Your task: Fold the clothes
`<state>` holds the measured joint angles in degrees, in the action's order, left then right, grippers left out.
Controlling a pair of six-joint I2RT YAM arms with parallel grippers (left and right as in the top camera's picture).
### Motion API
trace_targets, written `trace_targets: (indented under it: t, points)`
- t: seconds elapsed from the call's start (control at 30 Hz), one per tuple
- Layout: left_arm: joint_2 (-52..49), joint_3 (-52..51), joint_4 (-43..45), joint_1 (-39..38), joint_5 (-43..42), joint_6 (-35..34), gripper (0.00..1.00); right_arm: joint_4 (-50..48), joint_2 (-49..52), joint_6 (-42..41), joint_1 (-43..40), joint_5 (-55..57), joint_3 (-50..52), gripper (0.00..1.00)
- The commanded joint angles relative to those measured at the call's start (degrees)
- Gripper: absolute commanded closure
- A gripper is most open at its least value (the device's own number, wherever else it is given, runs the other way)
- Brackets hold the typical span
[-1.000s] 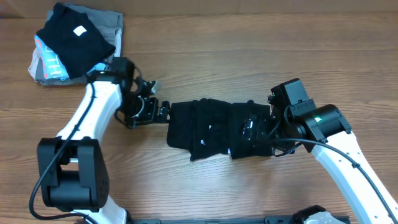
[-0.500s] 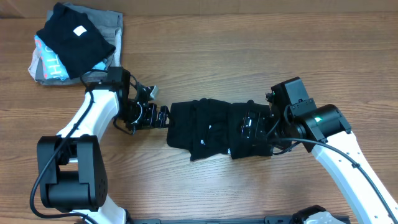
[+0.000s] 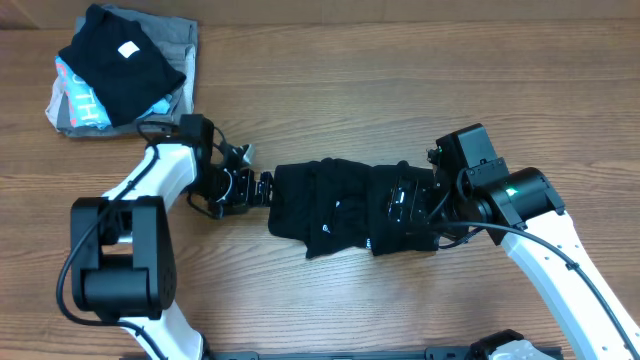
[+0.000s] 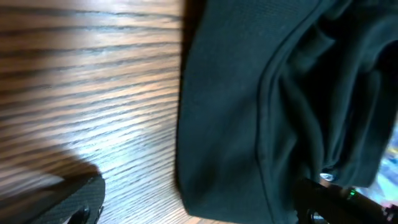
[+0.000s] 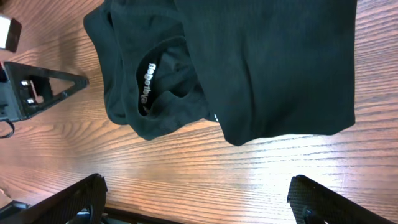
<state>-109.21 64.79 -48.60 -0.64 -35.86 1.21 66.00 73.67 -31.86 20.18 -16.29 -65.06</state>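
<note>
Loosely folded, the shirt lies on the table.

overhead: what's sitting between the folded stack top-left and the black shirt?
In the overhead view, the left arm and its left gripper sit between the folded stack and the black shirt, over otherwise bare wooden table.

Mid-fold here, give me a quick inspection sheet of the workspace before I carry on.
Surface: wooden table, no spills seen.
Job's things: black shirt, folded into a strip mid-table, collar lettering showing.
Clutter: folded black piece with white label atop grey garment and light-blue garment, far left corner.
Grippers: left claw open at the shirt's left edge; right claw open over its right end; neither holds cloth.
Cables: black cable along the left arm, another along the right.
Surroundings: nothing seen.
</note>
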Motion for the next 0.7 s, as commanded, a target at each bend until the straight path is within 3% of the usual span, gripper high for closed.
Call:
trace_targets:
  t: [0.0,0.43,0.67]
  points:
    - [-6.0,-0.7,0.7,-0.2,-2.5,1.4,0.0,-0.3,-0.7,0.2,-0.3,-0.5,-0.8,0.02]
    - [-15.3,-0.7,1.6,-3.5,-3.2,3.5,0.0,-1.2,-0.7,0.2,-0.3,-0.5,-0.8,0.02]
    - [-15.9,-0.7,4.8,-8.0,-3.1,-0.6,0.0,-1.2,-0.7,0.2,-0.3,-1.8,-0.8,0.02]
